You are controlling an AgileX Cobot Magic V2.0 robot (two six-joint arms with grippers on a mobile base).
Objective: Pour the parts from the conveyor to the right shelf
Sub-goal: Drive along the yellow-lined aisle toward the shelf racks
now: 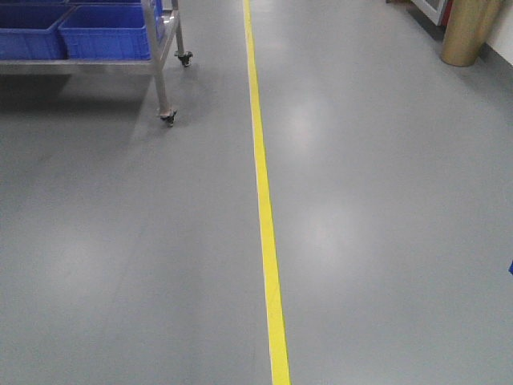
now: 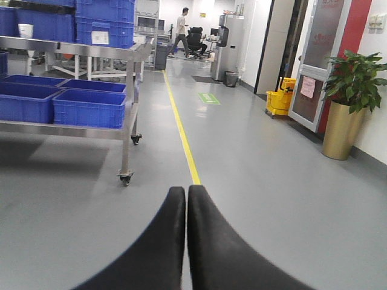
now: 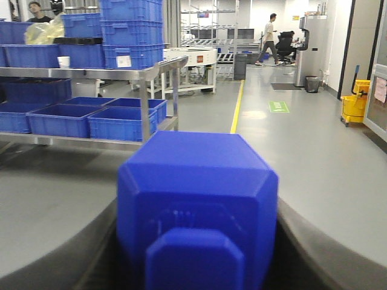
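Observation:
A bright-blue part (image 3: 193,163) fills the right wrist view, its stud facing the camera. My right gripper (image 3: 198,208) is shut on it, with a dark finger (image 3: 66,257) pressed against each side. My left gripper (image 2: 186,194) is shut with nothing in it, held above the grey floor. The stainless-steel shelf (image 2: 91,50) on castors stands ahead to the left, with blue bins (image 2: 89,109) on its lower level. The shelf (image 3: 91,74) also shows in the right wrist view, and its corner (image 1: 80,66) in the front view. The conveyor is out of view.
A yellow line (image 1: 264,208) runs down the grey floor, to the right of the shelf's castor (image 1: 167,117). A potted plant (image 2: 340,130) and a yellow mop bucket (image 2: 279,101) stand along the right wall. A person (image 2: 180,27) walks far down the aisle.

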